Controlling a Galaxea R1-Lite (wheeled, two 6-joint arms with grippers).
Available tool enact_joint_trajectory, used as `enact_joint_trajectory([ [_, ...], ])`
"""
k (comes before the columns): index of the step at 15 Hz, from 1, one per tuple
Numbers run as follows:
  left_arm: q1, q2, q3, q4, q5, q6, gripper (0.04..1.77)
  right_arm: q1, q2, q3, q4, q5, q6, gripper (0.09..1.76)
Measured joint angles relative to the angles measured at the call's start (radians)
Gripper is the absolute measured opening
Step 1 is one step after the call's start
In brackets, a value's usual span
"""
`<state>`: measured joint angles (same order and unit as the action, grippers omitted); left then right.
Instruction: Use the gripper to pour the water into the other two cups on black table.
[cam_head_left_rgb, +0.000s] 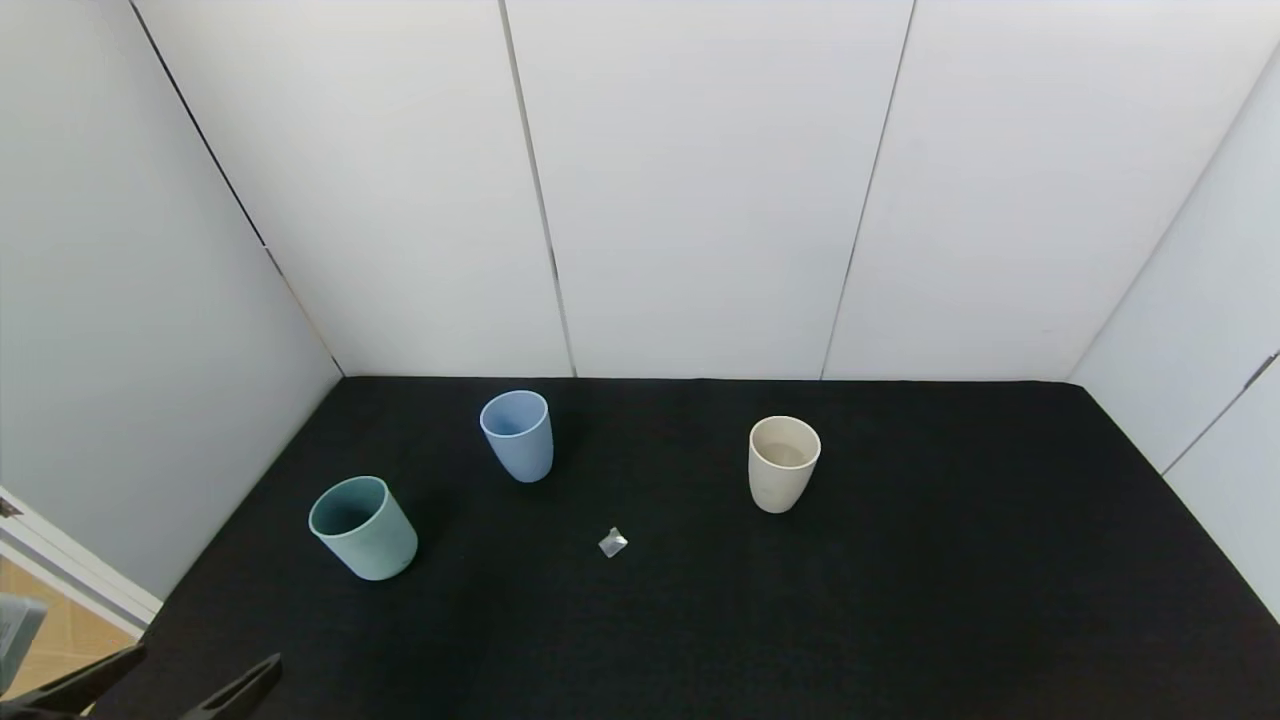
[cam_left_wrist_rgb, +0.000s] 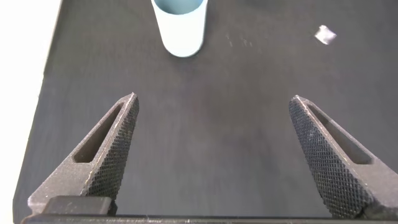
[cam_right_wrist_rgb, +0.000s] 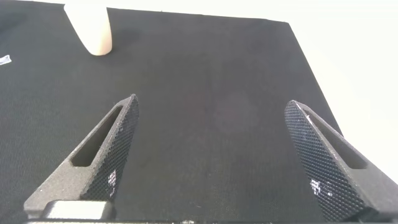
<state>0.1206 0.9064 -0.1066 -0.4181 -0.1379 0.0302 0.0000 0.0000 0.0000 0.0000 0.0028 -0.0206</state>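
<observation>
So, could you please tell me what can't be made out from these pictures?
- Water level in the teal-green plastic tumbler: head view, its wall hides the inside.
- Teal-green plastic tumbler: left wrist view, rim cut off by the edge.
- Cream-beige plastic tumbler: right wrist view, rim cut off.
- Right gripper: outside the head view.

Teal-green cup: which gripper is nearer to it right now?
Left. The left gripper sits open at the table's near-left corner, just short of the teal-green cup. The right gripper, also open, is outside the head view.
</observation>
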Motion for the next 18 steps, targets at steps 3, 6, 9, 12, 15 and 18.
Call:
enact_joint_trajectory([
  [3,-0.006,-0.151,-0.033,0.144,-0.004,0.0,1.72,0.0,0.0,0.0,0.0,0.0,0.0,1.71],
  [6,-0.009,-0.26,-0.035,0.231,-0.003,0.0,1.72,0.0,0.0,0.0,0.0,0.0,0.0,1.71],
  [9,-0.018,-0.374,-0.04,0.349,-0.008,-0.014,1.72,0.0,0.0,0.0,0.0,0.0,0.0,1.71],
  [12,-0.036,-0.495,-0.054,0.471,-0.015,-0.023,1.72,0.0,0.0,0.0,0.0,0.0,0.0,1.71],
  [15,-0.082,-0.604,-0.077,0.573,-0.015,-0.029,1.72,0.0,0.0,0.0,0.0,0.0,0.0,1.71],
  [18,-0.119,-0.695,-0.081,0.62,-0.014,-0.034,1.72,0.0,0.0,0.0,0.0,0.0,0.0,1.71],
])
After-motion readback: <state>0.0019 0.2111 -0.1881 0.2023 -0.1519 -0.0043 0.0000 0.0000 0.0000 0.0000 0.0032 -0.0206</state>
